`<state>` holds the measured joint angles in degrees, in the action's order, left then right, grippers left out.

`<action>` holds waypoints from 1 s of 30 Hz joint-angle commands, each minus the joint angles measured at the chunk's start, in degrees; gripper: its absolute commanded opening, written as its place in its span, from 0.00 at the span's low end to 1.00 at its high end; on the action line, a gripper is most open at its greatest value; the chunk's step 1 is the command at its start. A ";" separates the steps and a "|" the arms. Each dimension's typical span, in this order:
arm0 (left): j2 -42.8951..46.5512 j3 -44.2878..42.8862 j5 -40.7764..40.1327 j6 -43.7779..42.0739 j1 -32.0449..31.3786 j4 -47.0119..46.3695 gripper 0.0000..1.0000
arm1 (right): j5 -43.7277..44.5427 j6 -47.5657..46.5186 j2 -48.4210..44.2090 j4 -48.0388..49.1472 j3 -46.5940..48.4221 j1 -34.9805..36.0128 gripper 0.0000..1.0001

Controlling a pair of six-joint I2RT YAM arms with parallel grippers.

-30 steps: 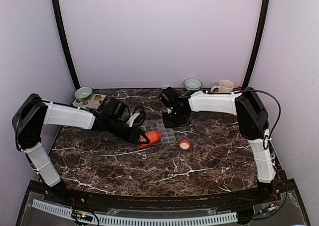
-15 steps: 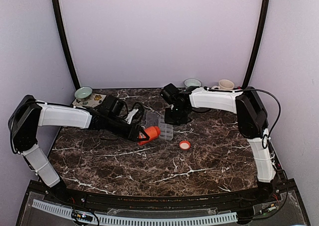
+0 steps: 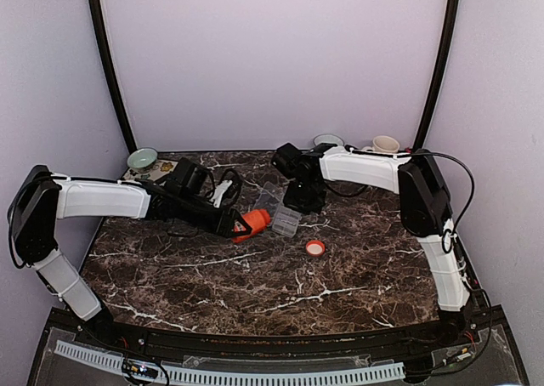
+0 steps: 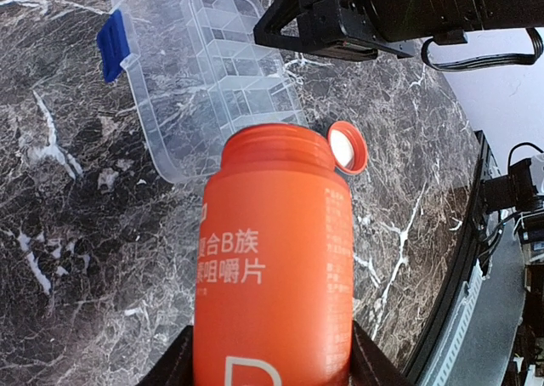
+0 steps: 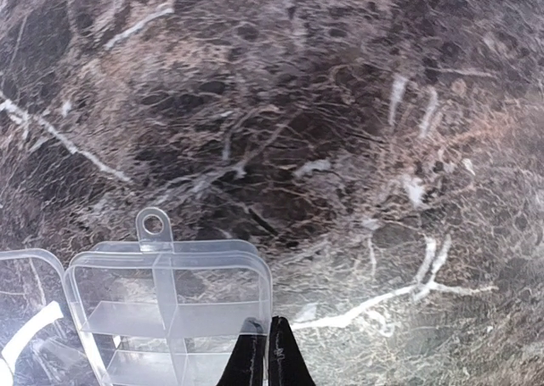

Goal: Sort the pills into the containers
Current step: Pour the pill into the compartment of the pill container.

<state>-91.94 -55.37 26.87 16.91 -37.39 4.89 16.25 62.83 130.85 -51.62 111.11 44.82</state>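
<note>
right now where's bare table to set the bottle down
The whole near half of the table is bare, from the orange cap down to the near edge; so is the strip right of the cap. Crowded: centre-back, where the orange bottle, organiser box and right gripper meet, and the back-right corner with a bowl and mug.

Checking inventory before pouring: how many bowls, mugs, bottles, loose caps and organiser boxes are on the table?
Bowls: 2
Mug: 1
Bottle: 1
Cap: 1
Organiser box: 1
Total: 6
</note>
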 commanded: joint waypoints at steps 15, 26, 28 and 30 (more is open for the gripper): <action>3.55 -0.81 -3.67 0.99 -1.47 -0.60 0.00 | 1.58 15.71 4.46 -11.23 6.96 0.31 0.00; 0.46 -2.64 -4.21 1.91 -3.04 -1.79 0.00 | 5.16 19.00 5.51 -16.97 12.19 1.29 0.00; -0.22 -3.20 -4.24 1.98 -3.20 -1.66 0.00 | 5.87 19.61 5.40 -17.55 12.80 1.53 0.00; -0.92 -3.71 -4.54 1.99 -3.30 -1.62 0.00 | 6.43 20.26 5.51 -17.93 13.48 1.93 0.00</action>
<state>-91.96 -56.55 22.83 18.63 -40.36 4.78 19.64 80.84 136.68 -66.61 122.19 45.74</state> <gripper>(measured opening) 0.500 0.005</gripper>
